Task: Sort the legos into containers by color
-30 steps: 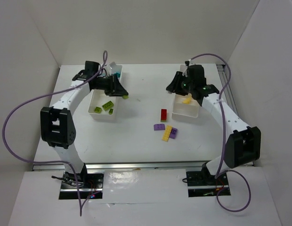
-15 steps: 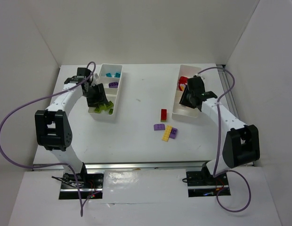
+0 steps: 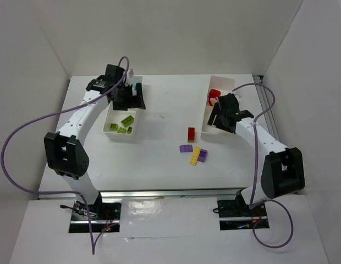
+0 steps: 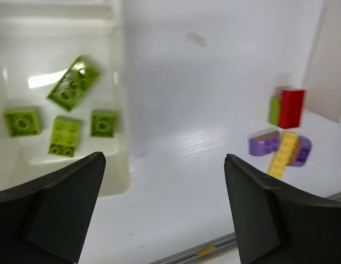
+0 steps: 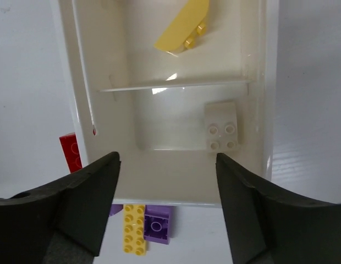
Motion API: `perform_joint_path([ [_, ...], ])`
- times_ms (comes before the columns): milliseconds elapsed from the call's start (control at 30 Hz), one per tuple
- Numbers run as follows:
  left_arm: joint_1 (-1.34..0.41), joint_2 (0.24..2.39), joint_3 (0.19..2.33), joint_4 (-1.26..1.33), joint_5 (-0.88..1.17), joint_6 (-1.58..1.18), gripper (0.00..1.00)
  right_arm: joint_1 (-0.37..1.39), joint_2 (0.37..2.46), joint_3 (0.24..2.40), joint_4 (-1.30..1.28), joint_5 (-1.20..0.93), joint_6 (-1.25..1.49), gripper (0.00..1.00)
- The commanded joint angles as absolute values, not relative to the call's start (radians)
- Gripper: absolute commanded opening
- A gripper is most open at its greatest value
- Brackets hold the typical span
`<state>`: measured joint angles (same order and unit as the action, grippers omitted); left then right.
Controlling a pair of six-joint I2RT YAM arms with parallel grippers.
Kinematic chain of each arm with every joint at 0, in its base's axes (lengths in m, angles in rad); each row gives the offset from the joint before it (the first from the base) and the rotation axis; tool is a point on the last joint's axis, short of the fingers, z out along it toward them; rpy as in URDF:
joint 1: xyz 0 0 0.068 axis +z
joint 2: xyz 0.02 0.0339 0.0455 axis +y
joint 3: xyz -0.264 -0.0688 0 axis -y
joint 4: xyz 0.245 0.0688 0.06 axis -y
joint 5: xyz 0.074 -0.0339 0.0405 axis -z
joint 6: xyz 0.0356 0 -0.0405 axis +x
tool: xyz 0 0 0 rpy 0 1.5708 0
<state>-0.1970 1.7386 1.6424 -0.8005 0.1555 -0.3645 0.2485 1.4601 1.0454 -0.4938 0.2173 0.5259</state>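
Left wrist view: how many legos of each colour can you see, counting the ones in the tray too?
green legos: 5 (4 in the tray, 1 half hidden beside the red one)
purple legos: 2
red lego: 1
yellow lego: 1
Total: 9

glossy white plastic trays (image 5: 176,190) — smooth, shiny plastic bricks (image 4: 74,82) — lightly textured table (image 4: 181,110).

You're seeing lime green bricks (image 4: 73,82) in a white left tray (image 4: 118,165). Red brick (image 4: 291,107), yellow brick (image 4: 284,154) and purple pieces (image 4: 263,144) on the white table (image 4: 181,110). White right tray (image 5: 176,181): yellow curved piece (image 5: 184,25), off-white brick (image 5: 222,126).
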Motion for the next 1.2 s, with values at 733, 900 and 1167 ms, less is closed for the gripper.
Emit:
perform_joint_path([
  [733,-0.333,1.789,1.755,-0.804,0.190,-0.410,0.94,0.548,1.374,0.824,-0.551,0.153,0.641,0.82],
  [900,-0.342,1.789,1.755,-0.804,0.209,-0.410,0.94,0.538,1.456,0.842,-0.506,0.132,0.620,0.78],
  [1167,-0.342,1.798,1.746,-0.804,0.218,-0.410,0.92,0.528,1.477,0.854,-0.497,0.141,0.607,0.56],
])
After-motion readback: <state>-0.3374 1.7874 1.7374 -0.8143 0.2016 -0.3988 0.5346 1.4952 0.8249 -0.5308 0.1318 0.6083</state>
